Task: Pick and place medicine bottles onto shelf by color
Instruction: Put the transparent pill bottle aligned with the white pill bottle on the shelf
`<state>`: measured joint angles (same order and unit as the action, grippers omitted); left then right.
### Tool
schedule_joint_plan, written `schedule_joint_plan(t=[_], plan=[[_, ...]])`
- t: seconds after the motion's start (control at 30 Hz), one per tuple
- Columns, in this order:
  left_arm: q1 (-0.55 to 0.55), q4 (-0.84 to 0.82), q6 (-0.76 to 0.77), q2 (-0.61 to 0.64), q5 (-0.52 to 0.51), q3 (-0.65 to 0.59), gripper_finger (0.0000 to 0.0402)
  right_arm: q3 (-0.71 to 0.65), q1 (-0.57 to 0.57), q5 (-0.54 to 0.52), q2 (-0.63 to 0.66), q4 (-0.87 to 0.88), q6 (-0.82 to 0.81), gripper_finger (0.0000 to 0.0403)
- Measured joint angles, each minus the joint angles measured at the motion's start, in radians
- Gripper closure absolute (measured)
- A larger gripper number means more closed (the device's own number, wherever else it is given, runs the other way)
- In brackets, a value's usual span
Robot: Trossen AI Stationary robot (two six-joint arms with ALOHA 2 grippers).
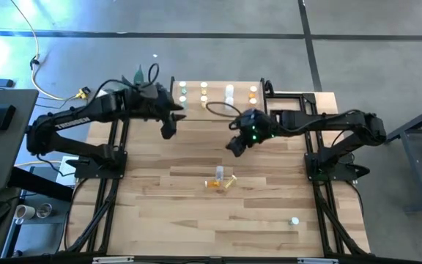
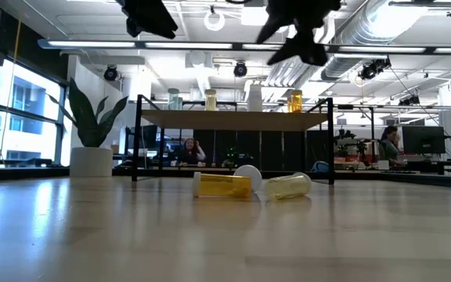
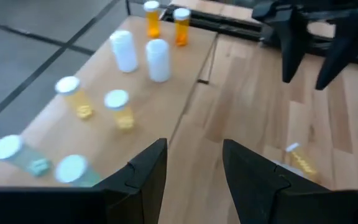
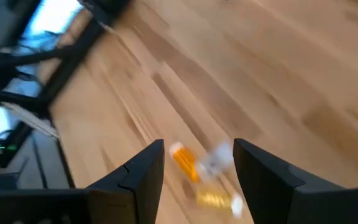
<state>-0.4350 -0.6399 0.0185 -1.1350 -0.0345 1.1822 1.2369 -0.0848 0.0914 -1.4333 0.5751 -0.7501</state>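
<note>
The shelf (image 1: 218, 110) stands at the table's far middle. On its wooden top stand medicine bottles in pairs: green (image 3: 73, 169), yellow (image 3: 119, 108), white (image 3: 158, 60) and orange (image 3: 181, 26). Three more lie close together at mid-table: an orange one (image 4: 184, 160), a yellow one (image 4: 216, 199) and a pale one (image 4: 219, 158). My left gripper (image 3: 194, 171) hangs open above the shelf's near left corner, nothing between its fingers. My right gripper (image 4: 199, 171) hangs open in the air above the table, between the shelf and the lying bottles, also empty.
A single bottle with a pale cap (image 1: 294, 220) lies near the table's near right corner. Black frame rails (image 1: 112, 169) run along both table sides. Bare wood lies all around the lying bottles (image 2: 224, 185).
</note>
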Motion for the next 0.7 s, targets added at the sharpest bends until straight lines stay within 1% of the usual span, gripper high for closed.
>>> schedule_joint_plan(t=[0.17,0.27,0.5,0.7], plan=[[0.056,0.099,0.027,0.008,-0.001,-0.086,0.0255,0.0,0.073,-0.063,0.0,0.156,-0.151,0.022],[0.087,0.16,0.031,0.008,-0.001,-0.122,0.0255,0.0,0.12,-0.127,0.0,0.228,-0.269,0.022],[0.126,0.207,0.015,-0.002,-0.004,-0.127,0.0255,0.0,0.201,-0.272,-0.002,0.277,-0.547,0.022],[0.125,0.185,0.032,-0.002,-0.003,-0.127,0.0255,-0.001,0.235,-0.321,-0.009,0.265,-0.561,0.022]])
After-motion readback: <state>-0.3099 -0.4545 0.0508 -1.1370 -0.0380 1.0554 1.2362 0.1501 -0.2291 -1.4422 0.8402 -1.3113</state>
